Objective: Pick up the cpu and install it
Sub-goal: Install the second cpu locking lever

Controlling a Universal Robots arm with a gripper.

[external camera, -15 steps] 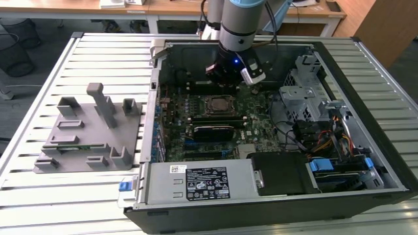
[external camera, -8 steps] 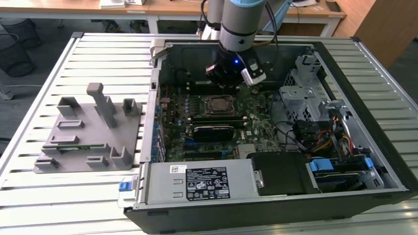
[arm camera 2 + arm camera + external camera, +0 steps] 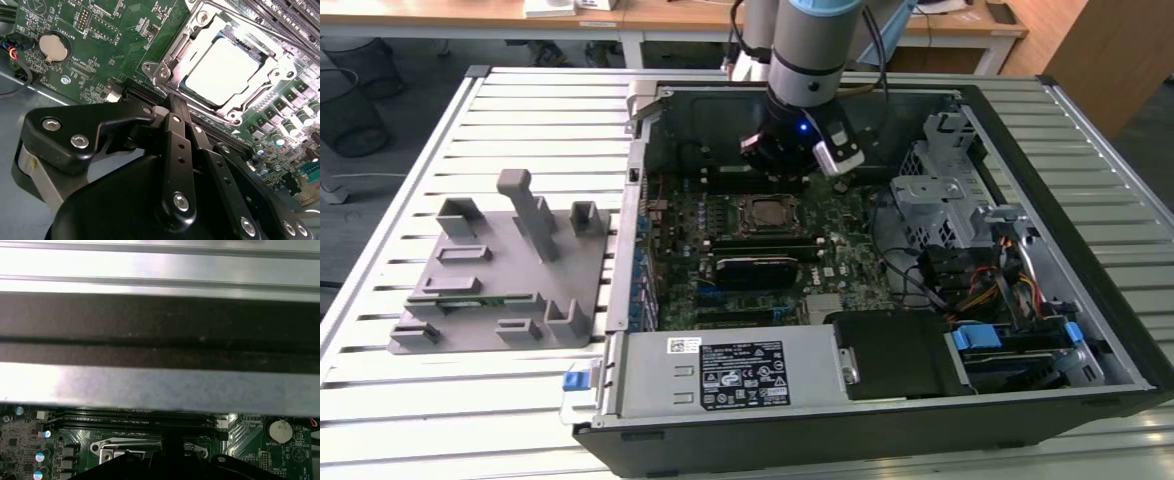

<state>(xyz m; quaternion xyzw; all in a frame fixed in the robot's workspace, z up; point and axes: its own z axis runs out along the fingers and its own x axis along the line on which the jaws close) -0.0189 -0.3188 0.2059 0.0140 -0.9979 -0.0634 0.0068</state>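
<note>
Cpu (image 3: 223, 71) sits in its socket; light, stiff, fragile, I'd hold edges; gripper (image 3: 176, 107) jaws closed, empty.

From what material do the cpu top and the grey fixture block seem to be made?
The cpu top looks like bare metal with a smooth satin finish: it reflects light almost white in the second wrist view. The grey fixture block looks like matte plastic: an even, dull grey without shine, though the exact material is uncertain.

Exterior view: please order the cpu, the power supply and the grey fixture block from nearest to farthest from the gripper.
1. cpu: in its socket, just below the gripper.
2. power supply: at the case's near edge.
3. grey fixture block: outside the case, at the exterior view's left.
</note>
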